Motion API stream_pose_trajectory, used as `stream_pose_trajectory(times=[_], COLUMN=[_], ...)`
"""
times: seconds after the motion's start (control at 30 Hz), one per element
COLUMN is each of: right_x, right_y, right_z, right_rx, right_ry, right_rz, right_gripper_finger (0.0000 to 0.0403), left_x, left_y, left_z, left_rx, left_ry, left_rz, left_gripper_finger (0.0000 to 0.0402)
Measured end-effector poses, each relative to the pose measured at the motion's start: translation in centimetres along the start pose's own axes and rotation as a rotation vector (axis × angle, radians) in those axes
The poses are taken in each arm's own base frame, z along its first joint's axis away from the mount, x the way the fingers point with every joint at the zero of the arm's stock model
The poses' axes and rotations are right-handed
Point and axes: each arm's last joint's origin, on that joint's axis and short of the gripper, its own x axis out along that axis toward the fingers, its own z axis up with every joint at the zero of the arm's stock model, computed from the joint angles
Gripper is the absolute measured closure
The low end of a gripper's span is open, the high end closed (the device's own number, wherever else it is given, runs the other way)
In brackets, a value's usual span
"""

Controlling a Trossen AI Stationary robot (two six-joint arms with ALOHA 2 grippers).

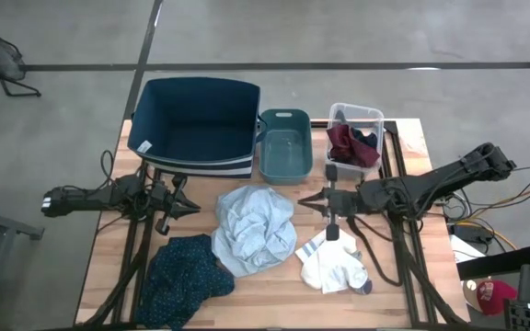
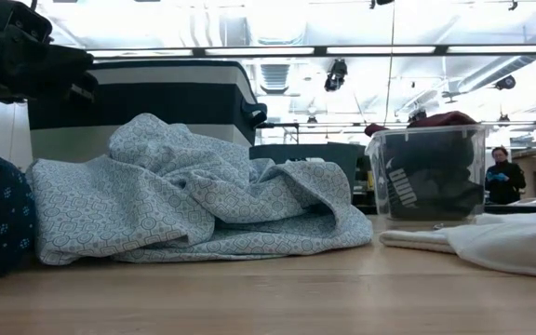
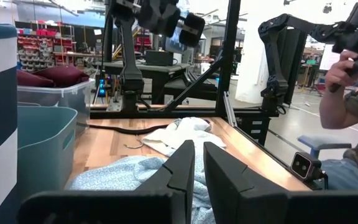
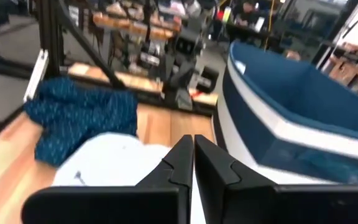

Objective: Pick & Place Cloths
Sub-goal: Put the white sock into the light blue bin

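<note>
A pale blue-grey cloth [image 1: 254, 228] lies crumpled at the table's middle; it also shows in the low view [image 2: 203, 195]. A dark teal patterned cloth [image 1: 184, 280] lies bunched at the near left. A white cloth [image 1: 334, 267] lies at the near right. Maroon and dark navy cloths [image 1: 352, 142] sit in the clear bin [image 1: 372, 114]. My left gripper [image 1: 191, 204] hovers just left of the pale cloth, its fingers a narrow gap apart [image 3: 199, 168] and empty. My right gripper [image 1: 304, 202] hovers just right of the pale cloth, shut [image 4: 193, 155] and empty.
A large blue bin [image 1: 196, 124] and a small teal bin [image 1: 283, 145] stand at the table's far side beside the clear bin. Bare wood shows along the near edge [image 1: 274, 299]. A person [image 2: 502, 177] stands in the room behind; another sits beyond the table's right [image 3: 353, 93].
</note>
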Motion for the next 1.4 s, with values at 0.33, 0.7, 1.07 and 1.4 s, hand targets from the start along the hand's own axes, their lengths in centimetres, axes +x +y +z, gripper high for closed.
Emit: stream_pose_trajectory(times=[0.33,0.7,1.07,1.4], right_x=[-0.1,-0.2,0.3,1.4], right_y=[1.3,5.2,8.5,10.0], right_z=[-3.4,-7.5,-12.6,-15.7], right_rx=[0.155,0.321,0.434,0.407], right_ry=[0.236,0.618,1.054,1.195], right_rz=[0.15,0.205,0.16,0.106], right_gripper_finger=[0.0394,0.0355,0.0249,0.0238], left_x=[0.0,0.0,0.0,0.0], left_y=[0.0,0.0,0.0,0.0], left_z=[0.0,0.0,0.0,0.0], left_rx=[0.0,0.0,0.0,0.0], left_ry=[0.0,0.0,0.0,0.0], left_rz=[0.0,0.0,0.0,0.0], left_gripper_finger=[0.0361,0.0362,0.0362,0.0362])
